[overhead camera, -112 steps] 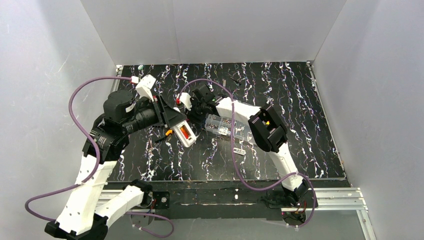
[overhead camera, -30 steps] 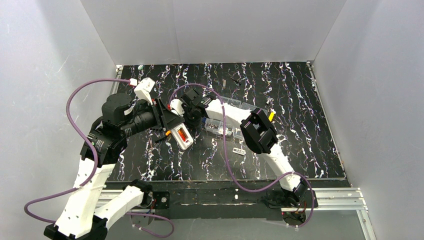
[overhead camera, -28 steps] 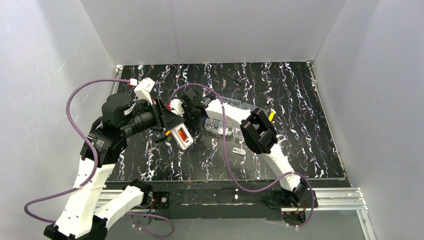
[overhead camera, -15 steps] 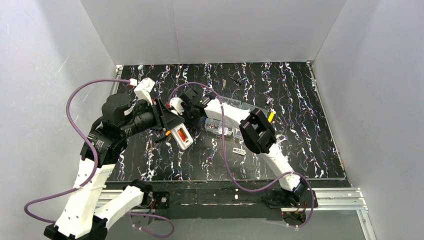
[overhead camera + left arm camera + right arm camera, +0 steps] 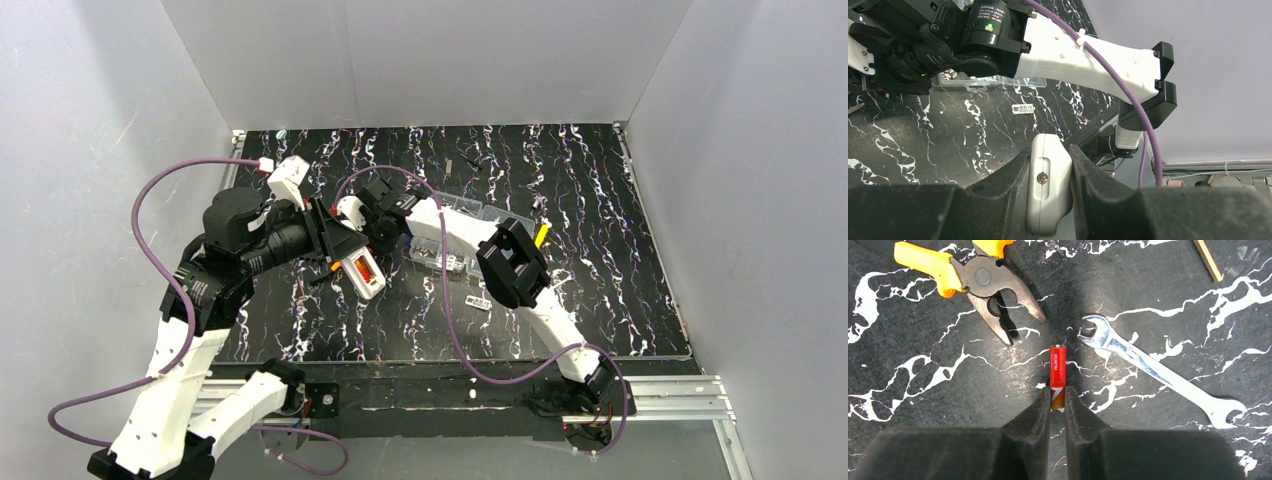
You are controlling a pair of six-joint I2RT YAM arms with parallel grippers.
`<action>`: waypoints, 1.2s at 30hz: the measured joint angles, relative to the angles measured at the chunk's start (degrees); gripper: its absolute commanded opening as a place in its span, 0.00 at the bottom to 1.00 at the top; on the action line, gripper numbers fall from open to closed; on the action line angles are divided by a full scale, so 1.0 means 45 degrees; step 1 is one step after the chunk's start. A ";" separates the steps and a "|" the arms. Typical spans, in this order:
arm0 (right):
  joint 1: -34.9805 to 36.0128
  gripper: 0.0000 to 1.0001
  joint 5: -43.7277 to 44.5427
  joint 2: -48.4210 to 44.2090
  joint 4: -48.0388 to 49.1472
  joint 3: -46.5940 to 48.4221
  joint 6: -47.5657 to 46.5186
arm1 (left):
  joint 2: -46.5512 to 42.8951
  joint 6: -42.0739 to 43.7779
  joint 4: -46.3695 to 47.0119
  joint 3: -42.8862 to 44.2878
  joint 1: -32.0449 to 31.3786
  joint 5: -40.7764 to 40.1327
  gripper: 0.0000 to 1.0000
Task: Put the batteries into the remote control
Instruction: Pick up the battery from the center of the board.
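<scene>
My left gripper is shut on the white remote control, clamping its end with the screw between both fingers. In the top view the remote sticks out from the left gripper left of the table's centre, its orange-brown recess facing up. My right gripper is shut on the lower end of a red battery, which points away from the fingers. In the top view the right gripper is close behind the remote; the battery is hidden there.
Pliers with yellow-orange handles and a silver wrench lie on the black marbled table either side of the battery. A clear plastic compartment box stands under the right arm. A small white cover piece lies nearer the front.
</scene>
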 measured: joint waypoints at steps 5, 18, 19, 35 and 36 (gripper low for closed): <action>-0.0015 0.01 -0.0015 0.0000 0.0010 -0.0005 0.0044 | 0.0000 0.0000 0.0000 0.0000 0.0000 0.0000 0.00; -0.0651 0.01 -0.1141 -0.2569 0.1836 -0.4036 0.0816 | 0.0039 0.0000 -0.0005 0.0000 0.0000 0.0000 0.00; -0.0763 0.01 -0.1273 -0.3075 0.2030 -0.4609 0.0942 | 0.0053 0.0000 -0.0005 0.0000 0.0000 0.0000 0.00; -0.2433 0.01 -0.2992 -1.1948 0.7014 -1.1793 0.2273 | 0.0665 -0.0165 0.0452 0.0010 0.0000 0.0146 0.00; -0.2516 0.01 -0.3060 -1.2279 0.7422 -1.2084 0.2297 | 0.0680 -0.0185 0.0486 0.0010 0.0000 0.0151 0.00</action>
